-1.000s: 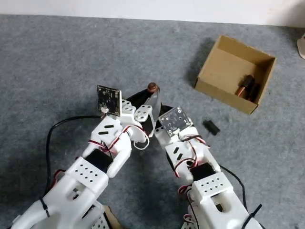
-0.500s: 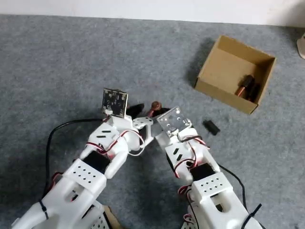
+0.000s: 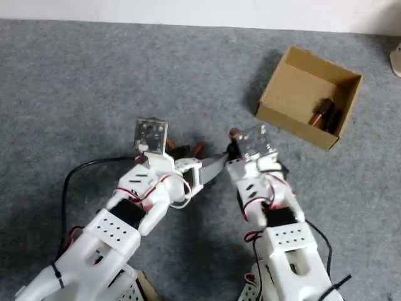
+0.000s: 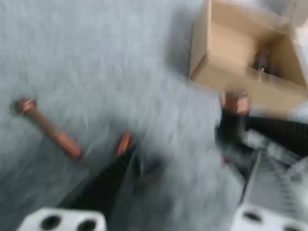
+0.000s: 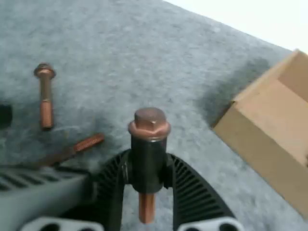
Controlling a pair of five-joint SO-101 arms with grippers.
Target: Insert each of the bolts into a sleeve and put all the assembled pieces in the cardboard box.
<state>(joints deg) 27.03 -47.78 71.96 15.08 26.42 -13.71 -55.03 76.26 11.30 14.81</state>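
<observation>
Grey felt covers the desk (image 3: 75, 75). Cardboard box (image 3: 288, 122), just beyond the right arm, contains assembled pieces (image 3: 324, 113). Right claw (image 5: 147, 166) grips a black sleeve (image 5: 148, 149) with a bolt (image 5: 149, 122) seated through it. Recommended: carry it upright over the box rim and release low. Left claw (image 3: 202, 158) stands wide, empty. Two loose bolts (image 5: 44, 96) lie nearby. No legible writing.

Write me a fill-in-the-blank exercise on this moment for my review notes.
1. The right gripper has its jaws shut on a black sleeve with a ____ through it.
2. ____ loose bolts lie on the grey carpet.
3. Finished pieces lie inside the cardboard ____.
Missing words: bolt; two; box.
</observation>
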